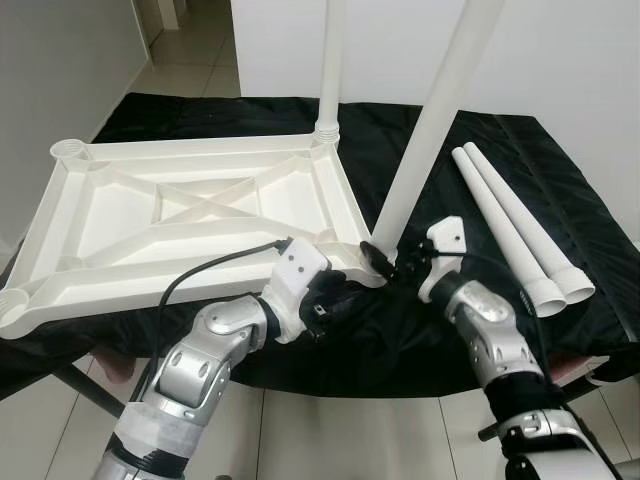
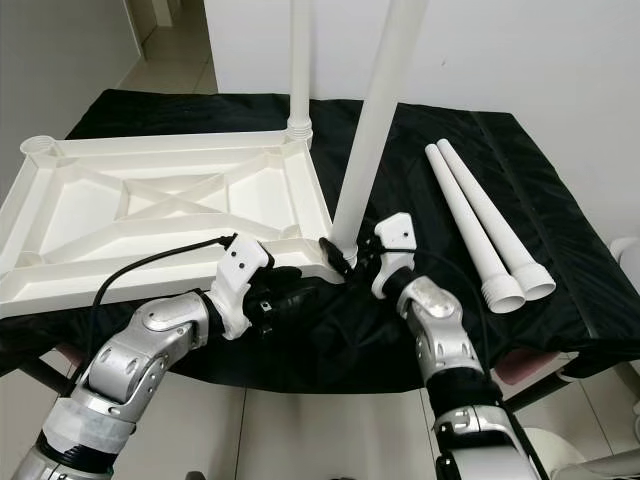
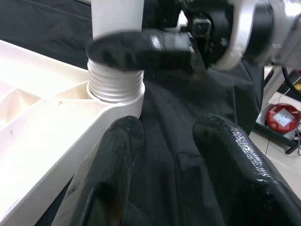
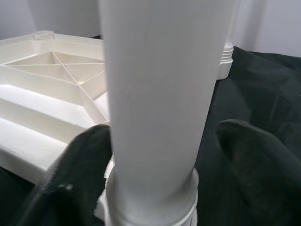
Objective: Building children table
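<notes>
Right hand open around tilted table leg base at tabletop corner socket; left hand released, just beside.

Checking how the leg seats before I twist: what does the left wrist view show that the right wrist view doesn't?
Left wrist view: the leg's threaded collar with threads exposed above the corner socket, beyond the open left claw. Right wrist view: the second leg standing in the far corner, and the tabletop's ribbed underside. Both: the near leg, right claw, black cloth.
</notes>
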